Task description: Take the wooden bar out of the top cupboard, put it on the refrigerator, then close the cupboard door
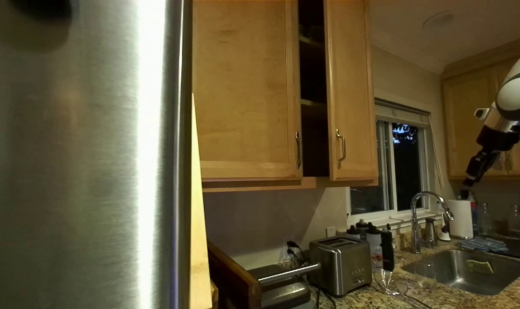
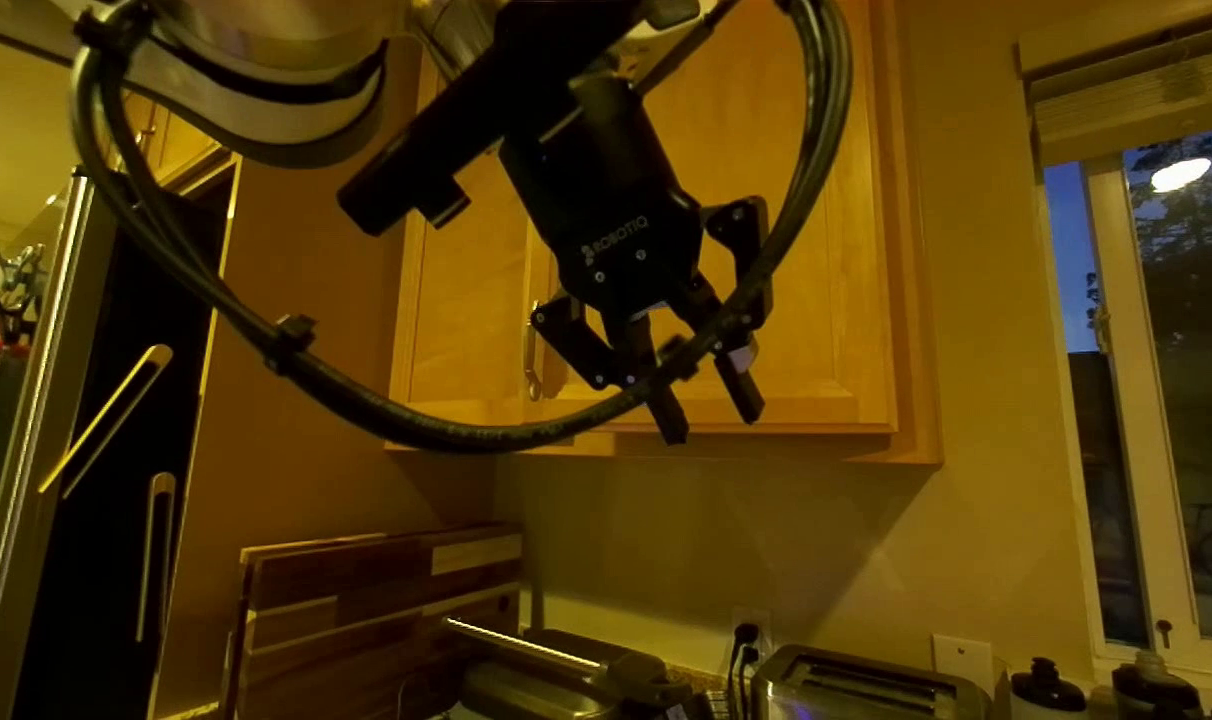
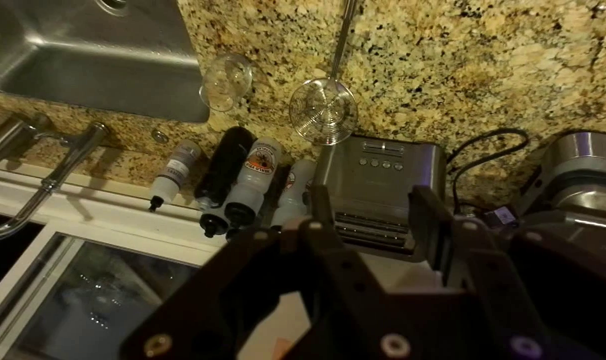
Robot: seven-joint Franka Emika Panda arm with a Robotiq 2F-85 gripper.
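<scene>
Top cupboard (image 1: 281, 94) ajar, shelves (image 1: 313, 104) inside; gripper (image 2: 712, 424) spread

I look down on a speckled granite countertop (image 3: 483, 65), a stainless-steel sink (image 3: 118, 75) set into it. A wire skimmer (image 3: 324, 111) lies with its round head right by the toaster (image 3: 378, 182), and a clear glass (image 3: 227, 82) sits just beside the sink. Sports bottles (image 3: 255, 175) cluster between toaster and faucet (image 3: 72, 162); a black cord (image 3: 503, 132) curls between toaster and panini press (image 3: 578, 167). In an exterior view, a paper towel roll (image 1: 461, 219) stands near the faucet.

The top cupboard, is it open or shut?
The top cupboard is partly open: an exterior view shows shelves through a gap between its doors.
</scene>
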